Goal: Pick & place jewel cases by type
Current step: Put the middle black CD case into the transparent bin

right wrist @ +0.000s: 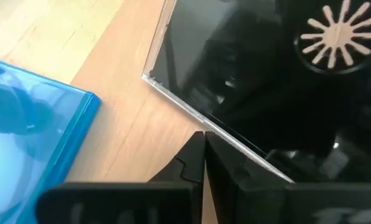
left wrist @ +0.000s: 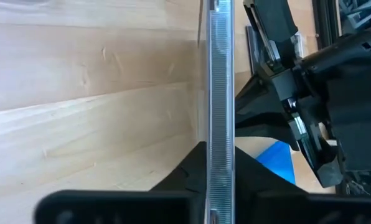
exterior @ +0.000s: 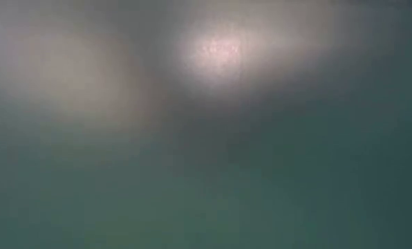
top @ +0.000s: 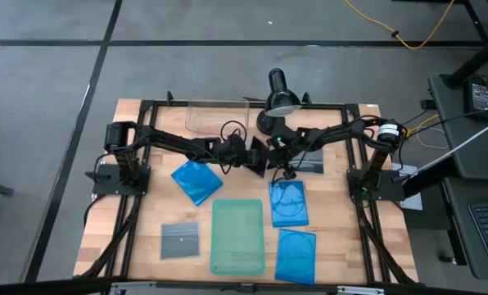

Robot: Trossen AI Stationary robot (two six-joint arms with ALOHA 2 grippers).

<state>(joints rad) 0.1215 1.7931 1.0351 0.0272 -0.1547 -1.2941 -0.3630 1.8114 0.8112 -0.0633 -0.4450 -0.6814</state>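
Observation:
My left gripper [top: 246, 156] is at the table's middle, shut on a black jewel case [top: 257, 161] that stands on edge. In the left wrist view its clear spine [left wrist: 221, 74] runs straight out between the fingers. My right gripper [top: 278, 154] is shut and faces the case from the right, with its tips [right wrist: 204, 140] at the black case's [right wrist: 235, 68] clear rim. Three blue cases [top: 196, 181], [top: 288, 202], [top: 295, 255] lie flat. So do a grey case [top: 180, 240] and a dark case [top: 309, 160] under the right arm. My left gripper pinches the black case between its two fingers, one on each flat face, near the clear spine edge [left wrist: 221, 134]. The fingers come slanting down from the table's left. The case stands on edge, pointing away from the fingers; I cannot tell whether it is clear of the table. My right gripper has its shut fingertips [right wrist: 195, 149] against or just short of the case's clear rim [right wrist: 192, 118]; I cannot tell whether they touch it.
A pale-green tray [top: 237, 236] lies flat near the front, between the grey case and the blue cases. A clear bin [top: 215, 116] and a black lamp [top: 281, 94] stand at the far edge. Bare wood shows at the front left and right.

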